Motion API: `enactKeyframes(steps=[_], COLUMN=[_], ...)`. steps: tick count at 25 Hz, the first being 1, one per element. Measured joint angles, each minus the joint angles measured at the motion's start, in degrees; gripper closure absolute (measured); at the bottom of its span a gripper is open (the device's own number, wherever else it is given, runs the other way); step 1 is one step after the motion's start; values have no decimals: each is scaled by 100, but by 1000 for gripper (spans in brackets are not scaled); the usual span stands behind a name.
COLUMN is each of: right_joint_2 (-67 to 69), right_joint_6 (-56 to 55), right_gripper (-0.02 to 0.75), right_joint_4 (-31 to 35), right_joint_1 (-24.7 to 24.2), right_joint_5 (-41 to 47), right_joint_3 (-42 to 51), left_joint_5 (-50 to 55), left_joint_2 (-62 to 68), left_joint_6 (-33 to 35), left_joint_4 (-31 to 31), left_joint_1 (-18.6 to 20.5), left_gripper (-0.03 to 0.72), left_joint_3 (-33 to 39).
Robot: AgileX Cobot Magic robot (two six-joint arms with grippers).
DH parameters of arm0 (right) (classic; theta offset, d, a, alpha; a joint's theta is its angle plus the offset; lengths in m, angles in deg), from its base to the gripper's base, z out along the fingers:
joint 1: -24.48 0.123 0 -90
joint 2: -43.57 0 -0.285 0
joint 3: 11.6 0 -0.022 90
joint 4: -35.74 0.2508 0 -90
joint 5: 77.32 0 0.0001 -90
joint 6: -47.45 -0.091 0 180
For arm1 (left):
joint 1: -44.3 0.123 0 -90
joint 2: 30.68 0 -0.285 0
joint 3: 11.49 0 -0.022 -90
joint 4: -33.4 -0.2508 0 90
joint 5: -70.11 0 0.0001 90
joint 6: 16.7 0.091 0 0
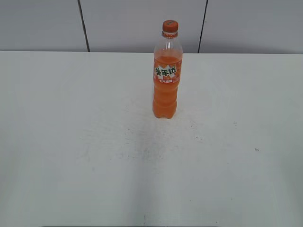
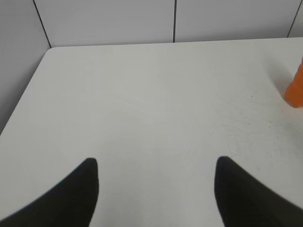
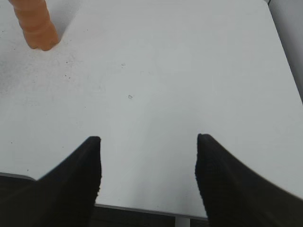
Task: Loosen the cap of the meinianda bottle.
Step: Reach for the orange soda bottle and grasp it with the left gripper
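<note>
Two grippers: both mine, neither touching anything.
Left gripper (image 2: 156, 163): my dark tapered fingers (image 2: 75, 196) are spread wide, with bare tabletop between them.
Right gripper (image 3: 148, 140): likewise parted, matte black fingers (image 3: 222, 179) over the near table edge.
Meinianda bottle (image 1: 166, 71): tall clear plastic with a ribbed, waisted lower body, orange drink inside, and an orange label with white-and-green characters; it stands upright, well ahead of my left gripper and off to its right (only an orange sliver (image 2: 296, 87) shows at that view's edge), and ahead-left of my right gripper, where the ridged base (image 3: 35, 26) shows.
Cap (image 1: 170, 25): small, round, orange plastic, seated on the neck above an orange ring.
Table (image 1: 71, 142): flat, white and smooth, with faint grey scuffs and dark specks near the bottle's foot.
Wall (image 1: 42, 23): pale grey panels split by thin dark seams, behind the table.
Path: bare tabletop lies between each gripper and the bottle.
</note>
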Motion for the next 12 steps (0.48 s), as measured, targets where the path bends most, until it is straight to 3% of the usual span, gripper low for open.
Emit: enactKeyframes(steps=[12], right_joint_2=[0], right_joint_6=[0], right_gripper=[265], right_joint_4=[0], right_joint_1=[0], right_joint_5=[0], right_joint_3=[0], left_joint_5=[-12], left_joint_2=[0], left_joint_6=[0], left_joint_4=[64], left_joint_1=[0], left_gripper=[218], left_joint_3=[0])
